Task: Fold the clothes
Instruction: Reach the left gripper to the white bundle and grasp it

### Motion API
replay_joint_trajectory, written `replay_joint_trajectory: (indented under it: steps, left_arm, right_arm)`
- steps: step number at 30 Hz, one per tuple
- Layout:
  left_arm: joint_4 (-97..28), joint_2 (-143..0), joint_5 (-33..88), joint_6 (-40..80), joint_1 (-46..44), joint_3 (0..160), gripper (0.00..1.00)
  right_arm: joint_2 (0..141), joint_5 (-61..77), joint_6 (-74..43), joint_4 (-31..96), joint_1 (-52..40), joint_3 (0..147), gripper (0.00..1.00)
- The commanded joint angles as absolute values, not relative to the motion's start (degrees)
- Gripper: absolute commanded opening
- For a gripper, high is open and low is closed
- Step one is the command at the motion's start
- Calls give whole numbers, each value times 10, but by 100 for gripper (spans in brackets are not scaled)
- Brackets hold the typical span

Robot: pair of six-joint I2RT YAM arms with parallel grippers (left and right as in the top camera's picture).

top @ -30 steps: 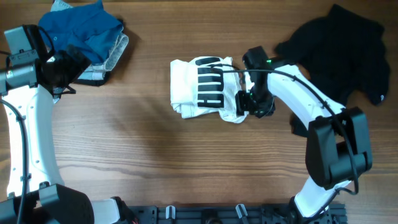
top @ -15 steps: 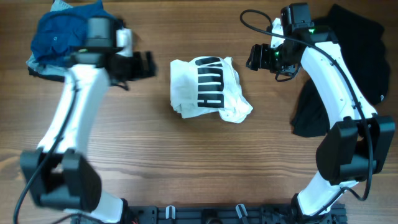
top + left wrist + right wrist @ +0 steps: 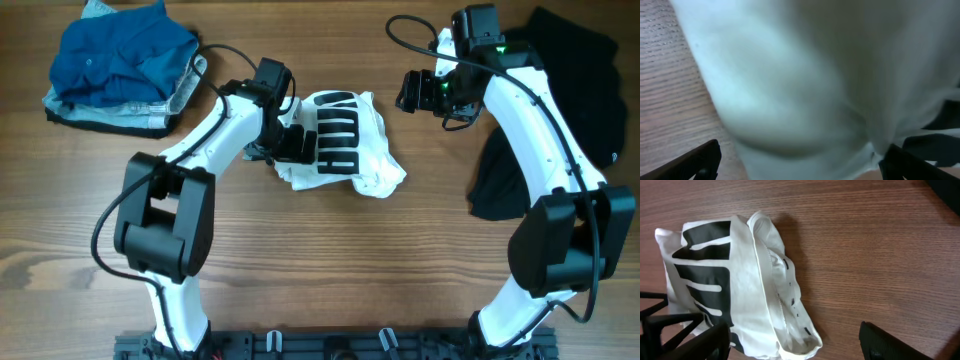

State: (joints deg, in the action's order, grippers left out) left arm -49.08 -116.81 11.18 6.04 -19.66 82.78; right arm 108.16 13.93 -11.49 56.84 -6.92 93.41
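The white T-shirt with black block lettering lies folded in a small bundle at the table's middle. It also shows in the right wrist view. My left gripper is down at the bundle's left edge, its jaws wide apart. White cloth fills the left wrist view between the fingers. My right gripper is open and empty, off the table at the back, to the right of the bundle. The black shirt lies crumpled at the back right, partly under my right arm.
A pile of blue and grey clothes sits at the back left corner. Bare wooden table lies in front of the bundle and between the bundle and the black shirt.
My left arm swung from over the blue pile to the white bundle's left edge. My right gripper left the bundle's right edge, moved to the back, and has held still since.
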Motion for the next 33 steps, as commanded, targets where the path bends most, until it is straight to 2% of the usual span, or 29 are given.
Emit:
replay_joint_trajectory:
  steps: [1,10,22,25,29,33]
  left_arm:
    - [-489,-1187,15,52,-194,824,100]
    - [-563,-1230,-121,52,-180,823,100]
    - [-619,-1230,-333,73,-27,828,100]
    - [-618,-1229,-329,59,-17,862,100]
    - [-637,-1217,-317,17,-52,939,100]
    - [-661,-1173,-190,-51,-104,996,100]
  right_arm:
    - [1074,144,-122,564,-69,942,81]
    - [1074,143,-120,564,-69,942,81]
    - [1074,142,-120,565,-69,941,81]
    - [1074,142,-120,562,-69,941,82]
    - [1074,142,-120,562,-69,941,82]
    - [1074,142,-120,564,-69,941,82]
